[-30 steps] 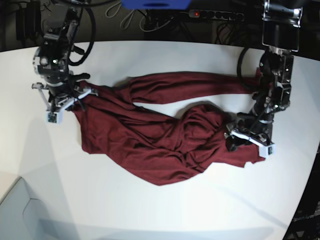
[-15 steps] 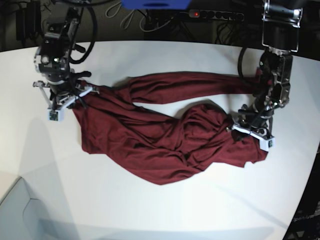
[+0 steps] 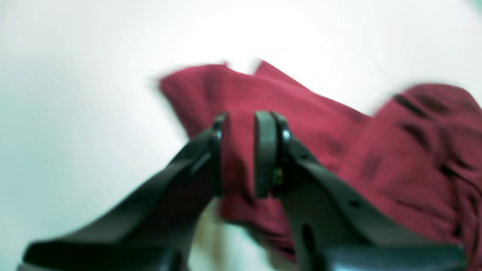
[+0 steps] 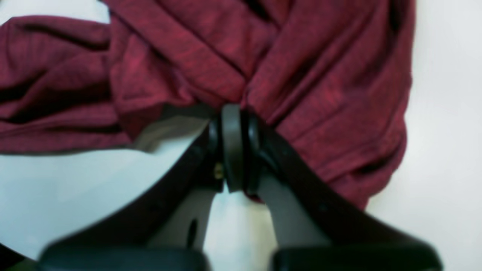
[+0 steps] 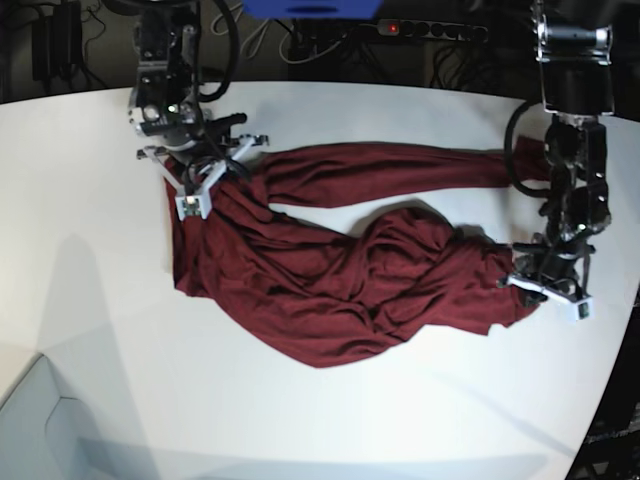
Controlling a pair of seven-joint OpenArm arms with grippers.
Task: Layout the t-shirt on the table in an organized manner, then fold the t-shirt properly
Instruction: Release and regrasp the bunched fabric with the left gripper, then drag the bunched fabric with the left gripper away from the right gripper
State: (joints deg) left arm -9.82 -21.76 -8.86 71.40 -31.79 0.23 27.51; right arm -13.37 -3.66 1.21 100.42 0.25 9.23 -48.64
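The left wrist view is blurred, so the weave and the edges of the t-shirt (image 3: 376,158) are hard to make out there. The left end effector (image 3: 241,154) is still readable: its two pads stand a little apart, and the maroon cloth seen through the gap between them lies beyond the pads, so it is not pinching the shirt. In the base view this end effector (image 5: 545,285) sits at the shirt's right end, and its fingertips are above the cloth.

In the right wrist view the right end effector (image 4: 233,146) has its pads pressed together, with the cloth gathered at their tips. How much fabric is between them is hidden by the pads themselves. In the base view it (image 5: 200,180) is at the upper left corner of the shirt.

The t-shirt (image 5: 340,270) lies crumpled on the white counter (image 5: 300,420), stretched between the two arms, with many folds in the middle that hide its shape. One long part runs along the far side toward the right.

Behind the counter, a power strip (image 5: 430,30) and cables (image 5: 260,35) lie in the dark. A blue object (image 5: 310,8) is cut off by the top edge.
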